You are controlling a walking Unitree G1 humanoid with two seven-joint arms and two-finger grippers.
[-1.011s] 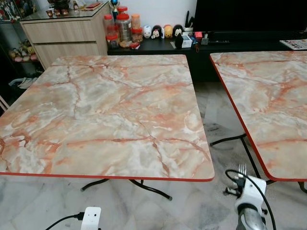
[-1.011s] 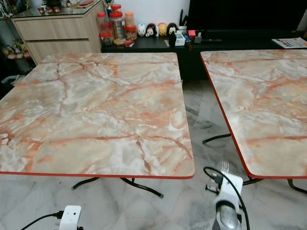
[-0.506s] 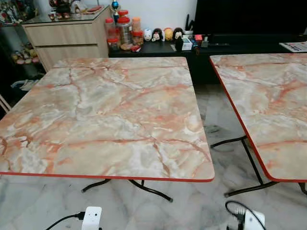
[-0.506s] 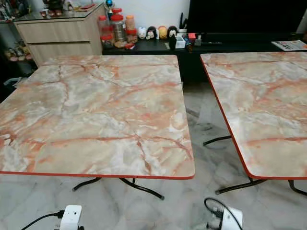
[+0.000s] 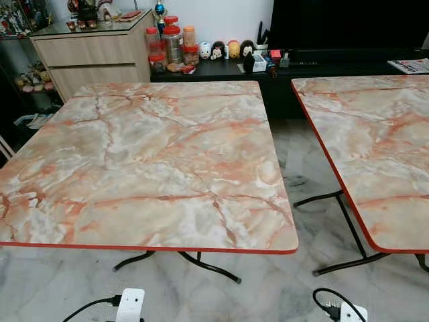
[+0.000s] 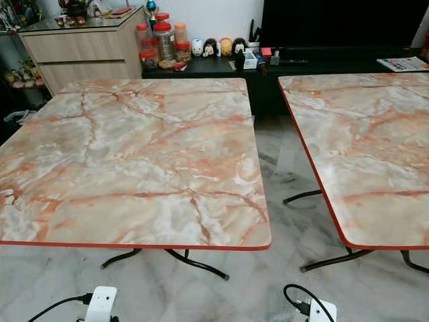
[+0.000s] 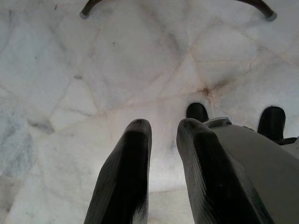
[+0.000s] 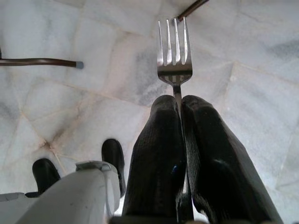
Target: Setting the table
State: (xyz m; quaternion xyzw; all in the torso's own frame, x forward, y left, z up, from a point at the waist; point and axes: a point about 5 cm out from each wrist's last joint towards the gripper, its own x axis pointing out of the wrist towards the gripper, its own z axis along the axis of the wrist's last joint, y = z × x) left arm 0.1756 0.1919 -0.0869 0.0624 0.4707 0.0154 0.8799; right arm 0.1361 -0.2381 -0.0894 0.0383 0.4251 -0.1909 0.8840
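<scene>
Clamping a fork [image 8: 174,60] by its handle, the right gripper [image 8: 180,105] is held low over the marble floor [image 8: 56,107], tines pointing straight out beyond the fingertips. The left gripper [image 7: 163,128] is seen slightly parted, holding nothing.

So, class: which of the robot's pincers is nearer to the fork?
Right. The right pincer is clamped on the fork, tines pointing out past its fingertips. The left pincer holds nothing, hanging over the marble floor on the robot's other side.
</scene>
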